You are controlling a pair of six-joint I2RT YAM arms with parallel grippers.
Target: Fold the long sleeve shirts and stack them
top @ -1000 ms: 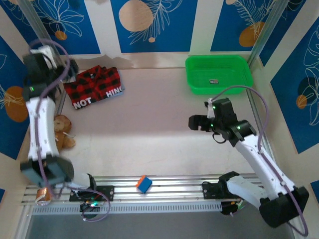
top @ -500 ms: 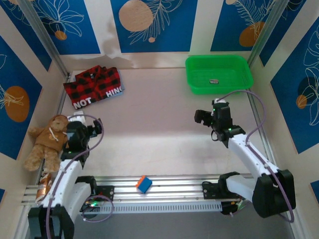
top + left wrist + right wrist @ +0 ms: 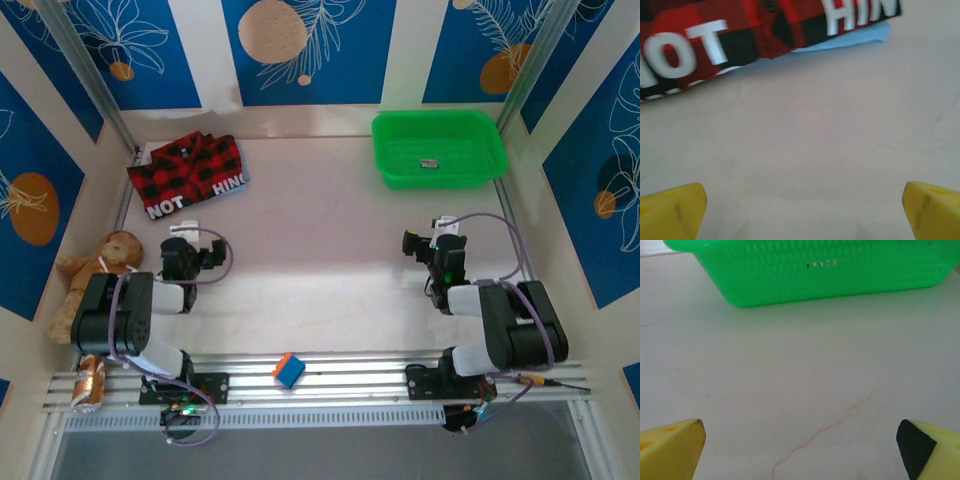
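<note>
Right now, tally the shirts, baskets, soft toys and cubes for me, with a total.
Shirts: 2, checked flannel shirt over light blue shirt
Baskets: 1, green basket
Soft toys: 1, teddy bear
Cubes: 1, cube
Total: 5

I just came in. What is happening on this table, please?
Nothing is being handled right now. The red-and-black flannel shirt lies folded on top of the light blue shirt in the far left corner of the table. The left hand and the right hand are both open and empty. The stacking looks done.
</note>
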